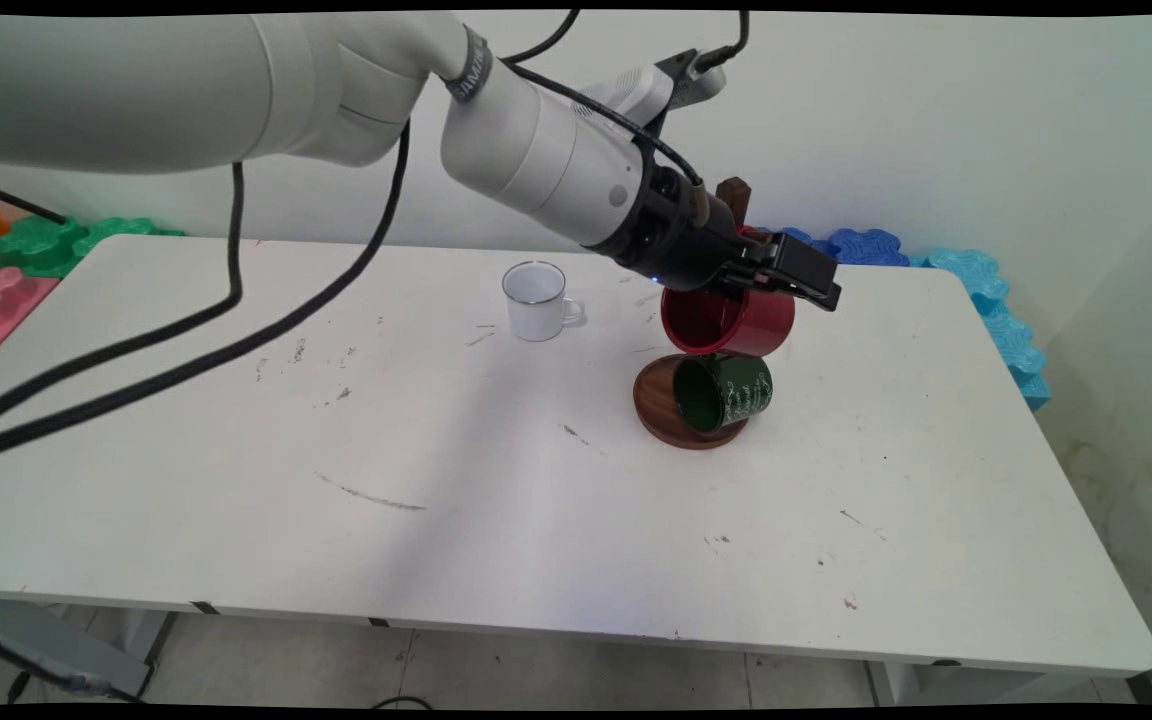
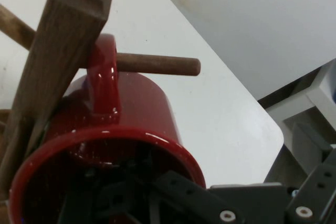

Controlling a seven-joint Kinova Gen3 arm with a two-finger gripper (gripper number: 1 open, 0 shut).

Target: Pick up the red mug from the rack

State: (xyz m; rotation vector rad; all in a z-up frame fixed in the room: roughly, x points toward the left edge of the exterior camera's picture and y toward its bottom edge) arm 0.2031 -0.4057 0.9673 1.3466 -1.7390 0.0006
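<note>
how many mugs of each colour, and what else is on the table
red mug: 1, hung on a peg, end effector at its rim
green mug: 1
white mug: 1
wooden mug rack: 1
total: 4

Mugs: three — one red mug (image 1: 731, 322), one green mug (image 1: 724, 391), one white enamel mug (image 1: 537, 300). Wooden mug stand (image 1: 671, 412): one, with round base, upright post (image 2: 58, 72) and pegs; two pegs in the hand view. Worktop (image 1: 496, 520): one. Tool (image 1: 786, 272): one.
</note>
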